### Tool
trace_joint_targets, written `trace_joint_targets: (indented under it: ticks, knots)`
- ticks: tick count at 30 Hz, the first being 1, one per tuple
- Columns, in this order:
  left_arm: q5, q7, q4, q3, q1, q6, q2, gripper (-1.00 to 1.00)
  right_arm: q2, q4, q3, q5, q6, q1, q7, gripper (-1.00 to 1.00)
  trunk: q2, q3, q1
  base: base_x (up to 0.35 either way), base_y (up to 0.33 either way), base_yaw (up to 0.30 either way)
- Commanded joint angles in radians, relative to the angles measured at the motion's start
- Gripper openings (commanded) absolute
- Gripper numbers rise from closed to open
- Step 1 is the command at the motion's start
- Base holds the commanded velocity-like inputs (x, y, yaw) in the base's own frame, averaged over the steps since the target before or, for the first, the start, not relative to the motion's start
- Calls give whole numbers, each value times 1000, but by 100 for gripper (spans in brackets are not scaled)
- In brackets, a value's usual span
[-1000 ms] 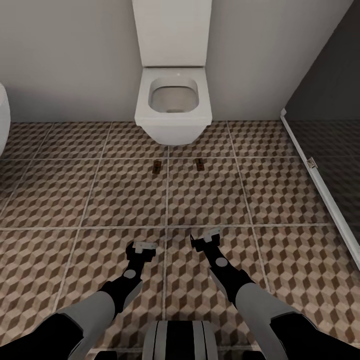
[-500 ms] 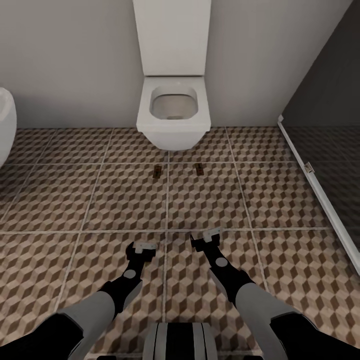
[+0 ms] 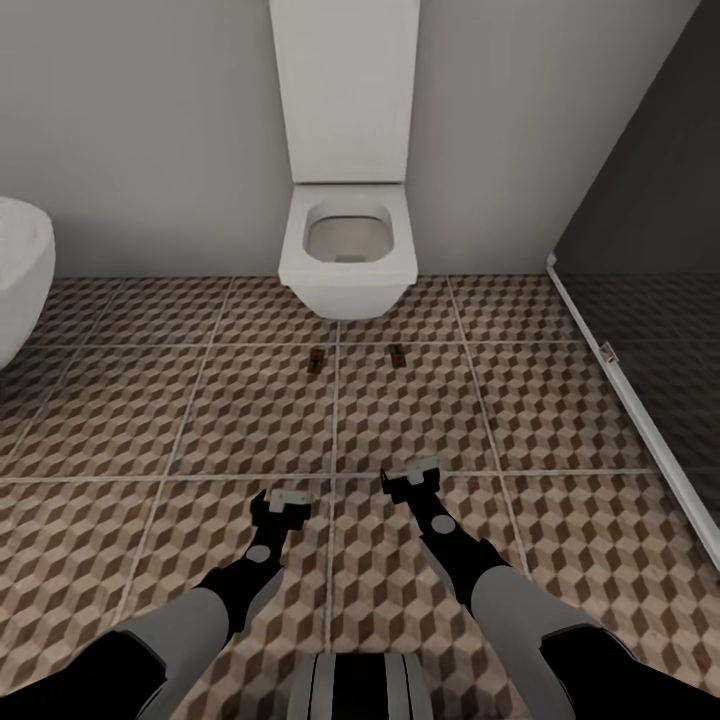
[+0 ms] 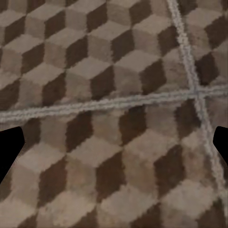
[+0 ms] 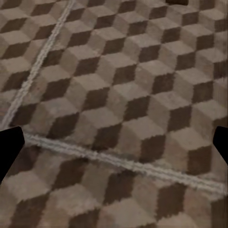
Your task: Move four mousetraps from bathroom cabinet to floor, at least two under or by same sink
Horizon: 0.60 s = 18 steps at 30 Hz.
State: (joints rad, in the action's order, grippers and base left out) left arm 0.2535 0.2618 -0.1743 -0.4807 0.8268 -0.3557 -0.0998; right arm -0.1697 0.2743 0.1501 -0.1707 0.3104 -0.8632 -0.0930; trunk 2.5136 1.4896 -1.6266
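Note:
Two mousetraps lie flat on the cube-patterned bathroom floor (image 3: pixel 150 420), just in front of the toilet: one (image 3: pixel 316 360) to the left of a grout line, the other (image 3: pixel 397 354) to its right. The cabinet and the sink are out of view. My left gripper (image 3: pixel 280 500) and right gripper (image 3: pixel 410 478) hang low over the tiles, well short of the traps, both open and empty. In the left wrist view dark fingertips (image 4: pixel 9 152) stand far apart over bare tiles. The right wrist view has the same look, with fingertips (image 5: pixel 9 147) at its edges.
A white wall-hung toilet (image 3: pixel 347 250) stands against the grey back wall. A rounded white fixture (image 3: pixel 20 270) juts in at the left. On the right a dark glass shower wall (image 3: pixel 640 250) rises from a white sill (image 3: pixel 640 420) running diagonally.
The whole picture has shifted: toilet and traps sit lower and look smaller, and more of the white fixture at the left shows, so the camera has moved. Both arms hold the same pose.

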Motion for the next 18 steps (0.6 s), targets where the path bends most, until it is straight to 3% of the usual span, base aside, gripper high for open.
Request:
trace_joint_targets:
  ticks: [1, 9, 18]
  knots:
    - [7, 5, 2, -9, -1, -3, 1, 100, 0, -1, 3, -10, 1, -1, -10, 100, 0, -3, 1, 0, 0, 0]
    - [7, 5, 9, -9, -18, -25, 5, 100, 4, -4, 3, -10, 1, 0, -10, 100, -2, -34, 4, 0, 0, 0]
    - [7, 5, 99, -9, -38, -163, 5, 100, 5, -75, 3, -11, 41, 0, -10, 100, -4, -69, 8, 0, 0, 0]
